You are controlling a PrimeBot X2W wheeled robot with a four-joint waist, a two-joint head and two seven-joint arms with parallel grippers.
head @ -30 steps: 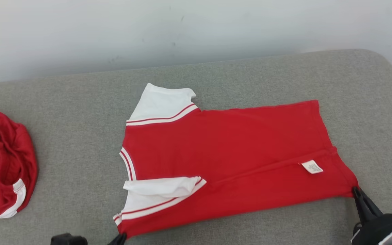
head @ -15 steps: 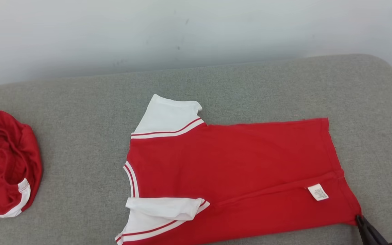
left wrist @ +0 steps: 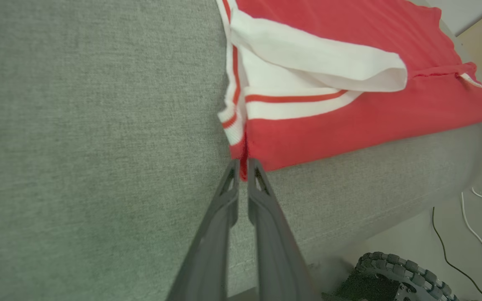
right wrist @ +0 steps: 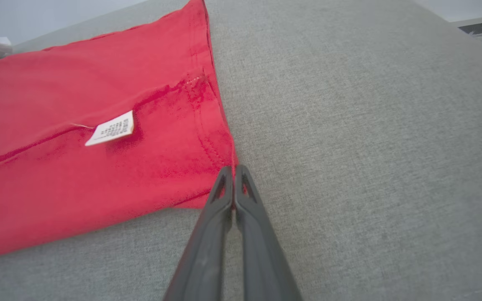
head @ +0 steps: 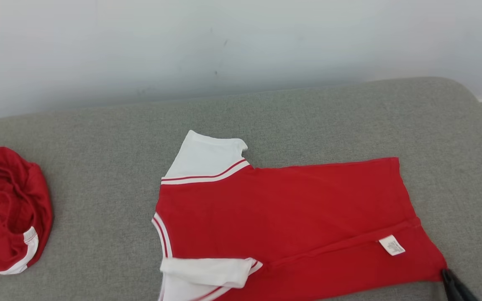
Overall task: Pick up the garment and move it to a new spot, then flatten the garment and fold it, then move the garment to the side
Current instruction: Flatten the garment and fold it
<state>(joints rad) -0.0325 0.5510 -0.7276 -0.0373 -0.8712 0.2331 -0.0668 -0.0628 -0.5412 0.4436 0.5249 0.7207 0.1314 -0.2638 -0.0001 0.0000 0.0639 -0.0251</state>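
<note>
Shirt [head: 291, 217], red with white sleeves, lies flat near the cushion's [head: 98, 167] front edge, right of centre. A second red garment [head: 6, 209] sits bunched at the left edge. The shirt looks like light, limp knit that will drape and crease, so its corners are the places to hold. The left fingers [left wrist: 224, 209] are opening at its shoulder corner at the front edge. The right fingers [right wrist: 216, 217] are clenched on the front hem corner. The near sleeve [head: 207, 269] lies doubled over and likely needs smoothing.
</note>
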